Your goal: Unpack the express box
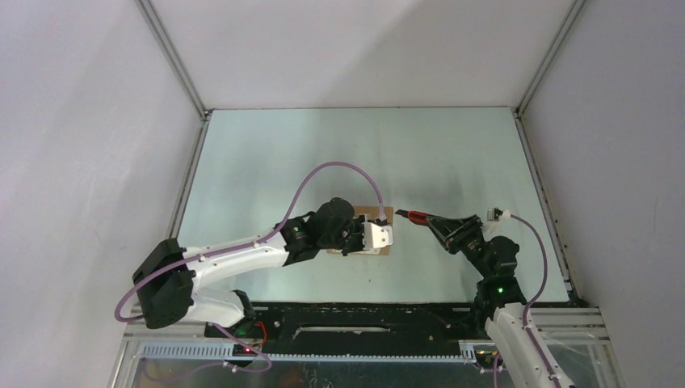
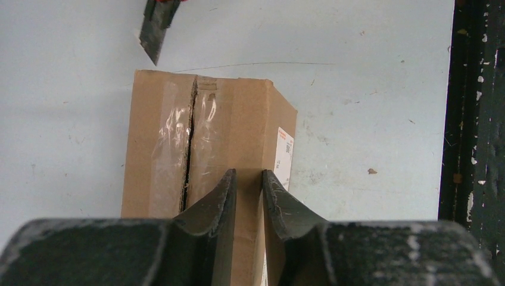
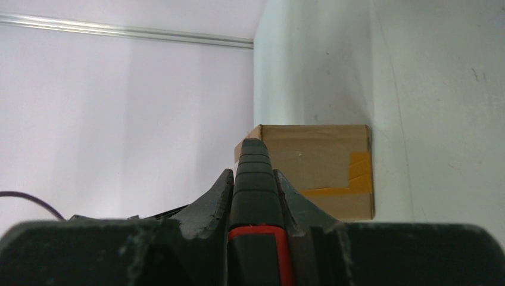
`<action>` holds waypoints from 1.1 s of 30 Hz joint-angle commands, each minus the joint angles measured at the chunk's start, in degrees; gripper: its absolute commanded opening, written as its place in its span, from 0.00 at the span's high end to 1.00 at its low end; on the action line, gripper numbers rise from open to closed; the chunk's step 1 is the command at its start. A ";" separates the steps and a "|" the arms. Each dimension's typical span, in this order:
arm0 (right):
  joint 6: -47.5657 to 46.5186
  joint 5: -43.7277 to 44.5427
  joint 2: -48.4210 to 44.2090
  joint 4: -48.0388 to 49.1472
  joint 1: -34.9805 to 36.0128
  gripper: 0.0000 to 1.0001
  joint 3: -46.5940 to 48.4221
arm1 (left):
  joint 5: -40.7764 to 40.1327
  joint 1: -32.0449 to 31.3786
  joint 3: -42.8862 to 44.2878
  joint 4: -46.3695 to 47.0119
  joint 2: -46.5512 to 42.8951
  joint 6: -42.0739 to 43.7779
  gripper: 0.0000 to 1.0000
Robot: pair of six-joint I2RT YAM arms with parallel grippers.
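The express box (image 1: 381, 212) is a small brown carton on the table's middle. In the left wrist view its taped top seam (image 2: 189, 137) is split open, and a white label (image 2: 284, 152) shows on its side. My left gripper (image 2: 249, 176) sits over the box's right top edge. Its jaws stand narrowly apart with cardboard showing between them, and whether they pinch it is unclear. From above, the left gripper (image 1: 380, 238) covers most of the box. My right gripper (image 3: 253, 174) is shut on a red-and-black utility knife (image 3: 255, 202). The knife's tip (image 2: 156, 30) hangs just off the box's right end. The box (image 3: 315, 161) lies ahead of the knife.
Yellow tape (image 3: 357, 173) marks the box's end face. White enclosure walls with metal frame posts (image 1: 174, 56) close in the table on three sides. A black rail (image 2: 476, 119) runs along the near edge by the arm bases.
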 commanded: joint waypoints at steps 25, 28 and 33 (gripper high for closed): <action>0.61 5.24 -3.57 -4.32 3.38 1.00 -0.50 | -0.55 -0.23 -0.24 -0.63 0.53 -1.09 0.81; 0.35 4.83 -2.86 -3.17 3.55 1.00 -0.53 | -0.48 -0.23 -0.16 -0.54 0.60 -1.25 0.82; 0.00 4.46 -1.22 -1.85 4.38 1.00 -0.45 | -0.29 -0.23 0.02 -0.51 0.66 -1.29 0.82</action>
